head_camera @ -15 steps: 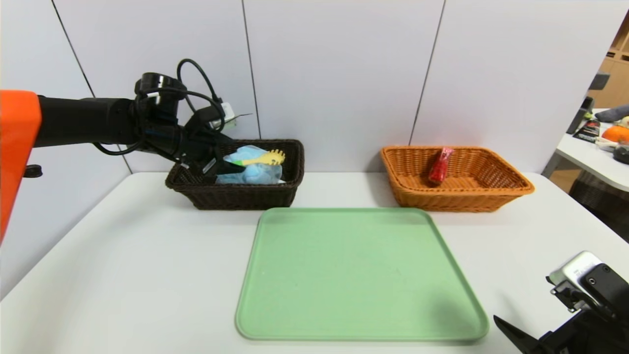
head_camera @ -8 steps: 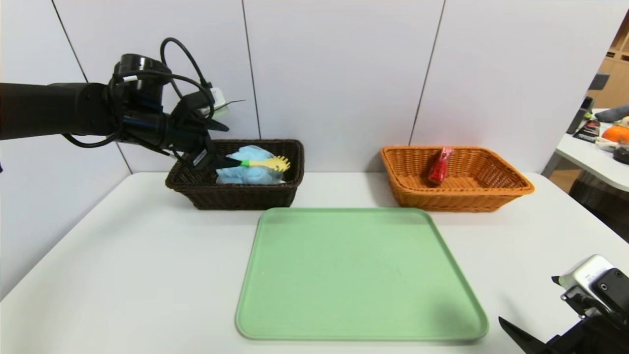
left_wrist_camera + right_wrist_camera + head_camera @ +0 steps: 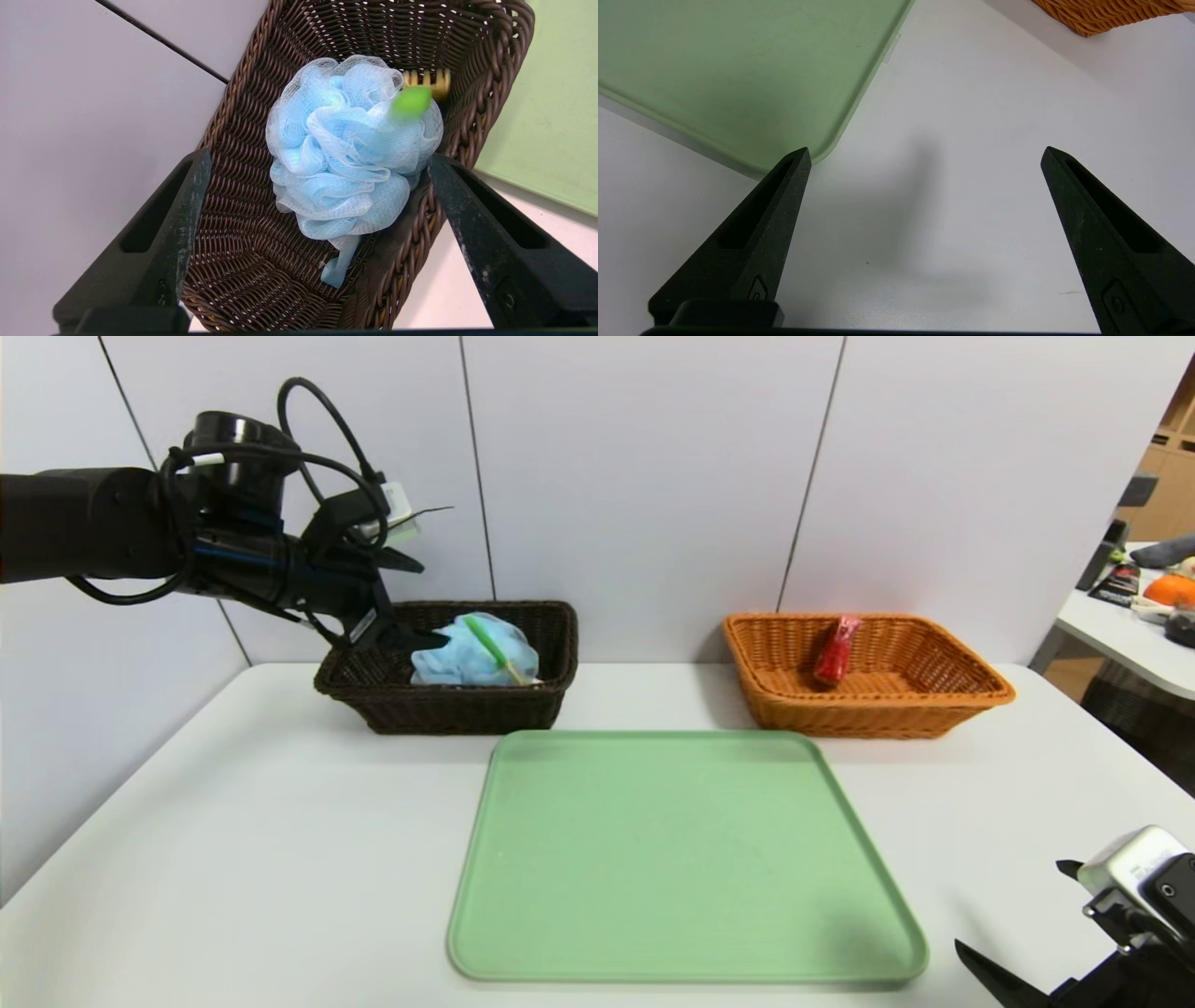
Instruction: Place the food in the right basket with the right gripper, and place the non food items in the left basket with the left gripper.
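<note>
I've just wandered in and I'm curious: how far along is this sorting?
Nearly finished, it seems. The red packet is in the orange basket; the blue puff is in the dark one. Neither gripper holds anything. The green tray is bare, so nothing looks left.

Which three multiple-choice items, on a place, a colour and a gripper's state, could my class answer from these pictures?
1. Where is the red packet?
A) on the green tray
B) in the orange-brown basket
C) in the dark basket

2. What colour is the mesh puff in the dark basket?
A) light blue
B) orange
C) black

3. How is the left gripper?
A) shut on the red packet
B) shut, holding nothing
C) open, holding nothing

Key:
1 B: the red packet lies inside the orange-brown basket.
2 A: the mesh puff in the dark basket is light blue.
3 C: the left gripper is at the dark basket, its jaws wide apart with nothing gripped between them.
</note>
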{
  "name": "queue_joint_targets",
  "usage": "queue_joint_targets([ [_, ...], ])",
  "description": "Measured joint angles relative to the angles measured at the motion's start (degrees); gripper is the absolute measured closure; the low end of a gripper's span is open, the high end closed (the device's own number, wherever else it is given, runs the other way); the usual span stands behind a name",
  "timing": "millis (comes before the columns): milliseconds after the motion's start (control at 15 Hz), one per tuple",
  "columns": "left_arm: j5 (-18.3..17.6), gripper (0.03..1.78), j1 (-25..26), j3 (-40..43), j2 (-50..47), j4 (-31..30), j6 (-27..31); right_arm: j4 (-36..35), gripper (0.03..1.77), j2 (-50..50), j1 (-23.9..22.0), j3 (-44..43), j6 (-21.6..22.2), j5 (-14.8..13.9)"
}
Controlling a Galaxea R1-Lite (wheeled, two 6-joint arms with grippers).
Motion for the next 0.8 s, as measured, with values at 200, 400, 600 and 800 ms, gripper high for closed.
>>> queue_joint_targets([
  [200, -0.07, 0.14, 0.0, 0.41, -0.66, 0.0, -0.02, -0.09, 0.1, -0.11, 0.0, 0.09, -0.17, 0.07],
  [400, -0.11, 0.14, -0.06, 0.61, -1.69, 0.45, 0.01, -0.09, 0.1, -0.17, 0.0, 0.33, -0.09, 0.09],
  [600, -1.82, 0.13, -0.52, 2.12, -4.23, 1.68, -0.11, -0.3, 0.1, -0.24, 0.0, 0.8, -0.04, 0.11],
  [800, -2.54, 0.12, -1.62, 6.8, -9.08, 1.71, -0.49, -0.32, 0.1, -0.59, 0.0, 0.94, -0.06, 0.11],
])
